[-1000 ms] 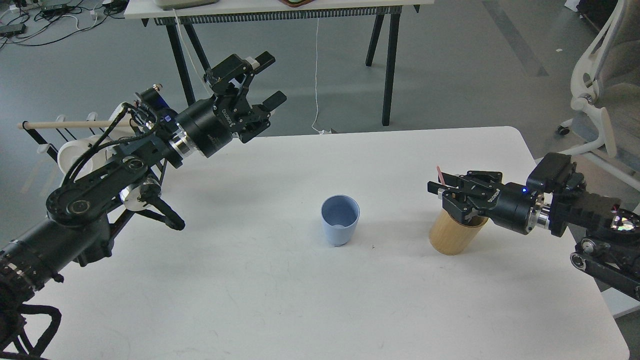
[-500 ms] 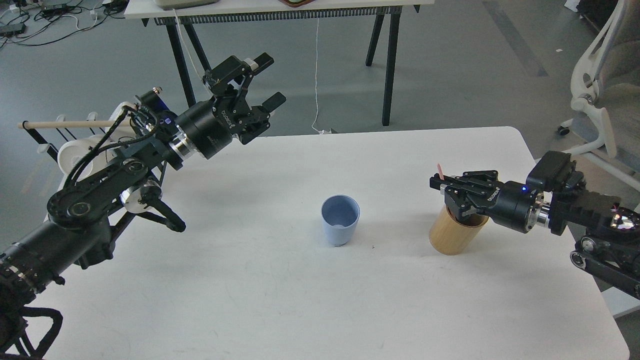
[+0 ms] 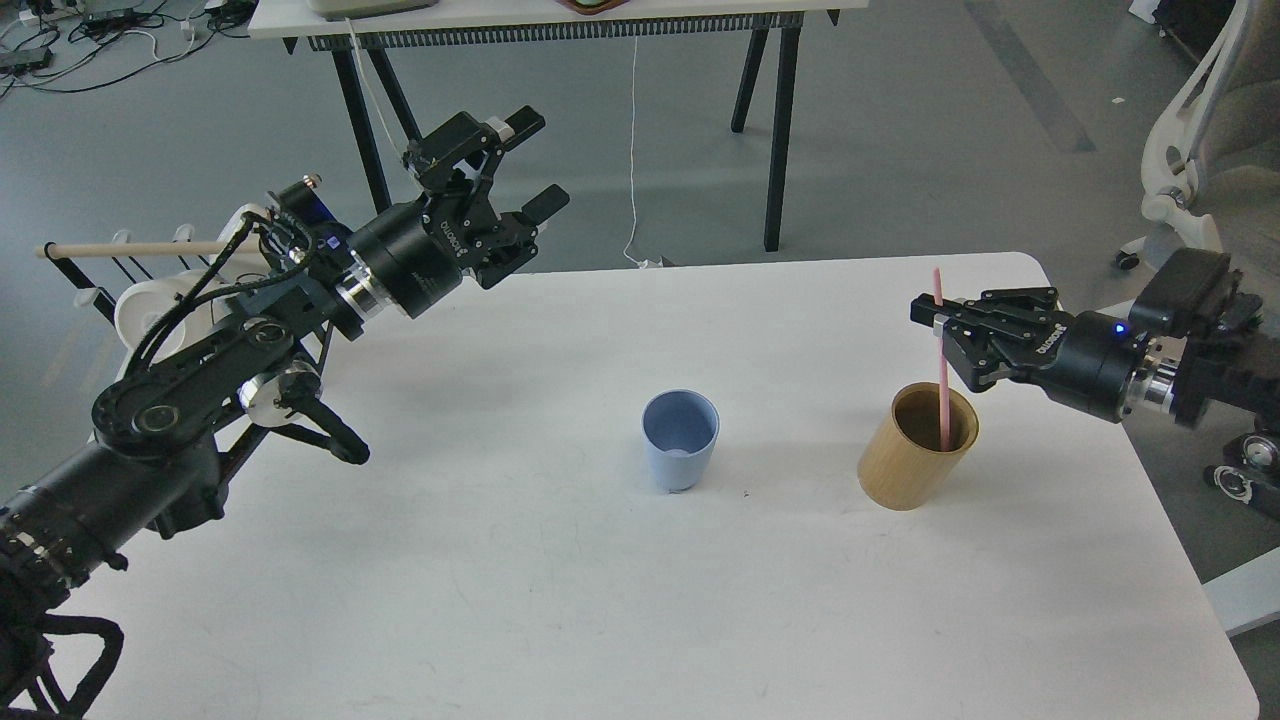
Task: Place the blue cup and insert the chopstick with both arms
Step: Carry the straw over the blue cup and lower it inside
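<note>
One pink chopstick (image 3: 941, 360) standing nearly upright, long axis vertical, pinched near its top in the right claw (image 3: 940, 325), lower end still down inside the tan holder (image 3: 917, 459); the holder just below and slightly left of that claw. One blue cup (image 3: 680, 439) upright and empty at mid-table (image 3: 600, 600), left of the holder and well apart from it, nearer the right arm than the left. Left claw (image 3: 530, 165) raised beyond the table's far-left edge, fingers spread wide, holding nothing; two arms, one wooden rod (image 3: 130, 249) and white cups (image 3: 150, 300) on a rack at far left.
</note>
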